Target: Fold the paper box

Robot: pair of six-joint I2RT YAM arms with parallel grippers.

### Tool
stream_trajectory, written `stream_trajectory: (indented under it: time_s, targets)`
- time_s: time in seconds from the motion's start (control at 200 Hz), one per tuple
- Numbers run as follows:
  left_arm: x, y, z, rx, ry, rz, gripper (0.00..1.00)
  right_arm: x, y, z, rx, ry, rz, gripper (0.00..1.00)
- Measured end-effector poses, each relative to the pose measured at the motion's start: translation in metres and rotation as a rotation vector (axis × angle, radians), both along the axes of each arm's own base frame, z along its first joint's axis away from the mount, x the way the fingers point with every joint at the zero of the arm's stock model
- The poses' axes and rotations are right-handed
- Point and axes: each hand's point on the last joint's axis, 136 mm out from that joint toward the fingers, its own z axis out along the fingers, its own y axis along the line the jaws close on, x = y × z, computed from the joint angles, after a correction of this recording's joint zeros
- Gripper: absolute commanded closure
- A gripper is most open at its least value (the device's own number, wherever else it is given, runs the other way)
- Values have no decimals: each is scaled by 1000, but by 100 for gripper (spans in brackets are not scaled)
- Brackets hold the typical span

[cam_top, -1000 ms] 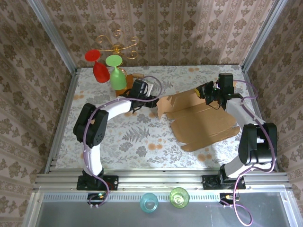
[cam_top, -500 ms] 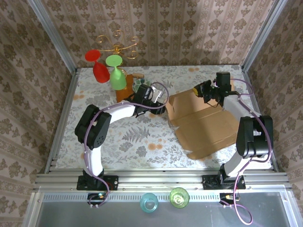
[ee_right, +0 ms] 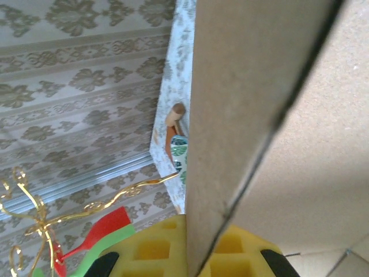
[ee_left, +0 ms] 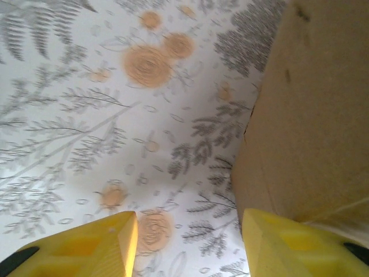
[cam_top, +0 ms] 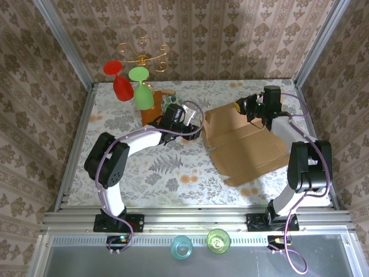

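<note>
Placing everything off the box (cam_top: 248, 147), since it's the big thing here: it lies mostly flat on the table (cam_top: 150, 167), over on the right half.

Way off to the box's left, toward the back wall, there's a red glass (cam_top: 118, 81) and a green glass (cam_top: 141, 89). Both look upside down, under a gold stand (cam_top: 141, 55). Closer in, just off the box's back-left corner, sits a board (cam_top: 151, 114).

Next is the left gripper (cam_top: 196, 128), right at the box's left edge. On its wrist cam the left gripper (ee_left: 187, 245) has its yellow fingers (ee_left: 86, 245) clearly apart, about half spread, and the gap between them shows flowery table (ee_left: 86, 115). The box (ee_left: 311, 115) comes up as a tan wall on the right side, with its lower edge just above the right-hand finger. It might be touching there, honestly can't tell. Either way the fingers aren't closed on it.

Over at the box's back edge, the right gripper (cam_top: 243, 107) has a raised flap. On the wrist cam, the right gripper (ee_right: 199, 257) has its fingers (ee_right: 147, 251) pinched tight on a thin cardboard panel of the box (ee_right: 277, 115), which stands straight up out of the jaws. Left of that panel you can see the board (ee_right: 174, 118), the gold stand (ee_right: 34, 213) and the red glass (ee_right: 104, 228).
</note>
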Motion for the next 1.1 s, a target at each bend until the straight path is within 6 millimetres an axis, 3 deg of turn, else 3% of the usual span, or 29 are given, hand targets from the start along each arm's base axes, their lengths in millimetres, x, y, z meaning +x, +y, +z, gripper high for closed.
stream_trajectory:
  time_s: [0.21, 0.39, 0.73, 1.1]
  targets:
    - [24, 27, 0, 24, 3, 81, 47, 15, 21, 8, 24, -51, 46, 100]
    - [36, 34, -3, 40, 10, 97, 47, 16, 23, 5, 30, -80, 67, 100]
    - [26, 38, -16, 78, 42, 75, 46, 8, 27, -6, 9, -96, 117, 100]
    - [3, 9, -15, 81, 12, -31, 46, 8, 26, -8, 8, -94, 119, 100]
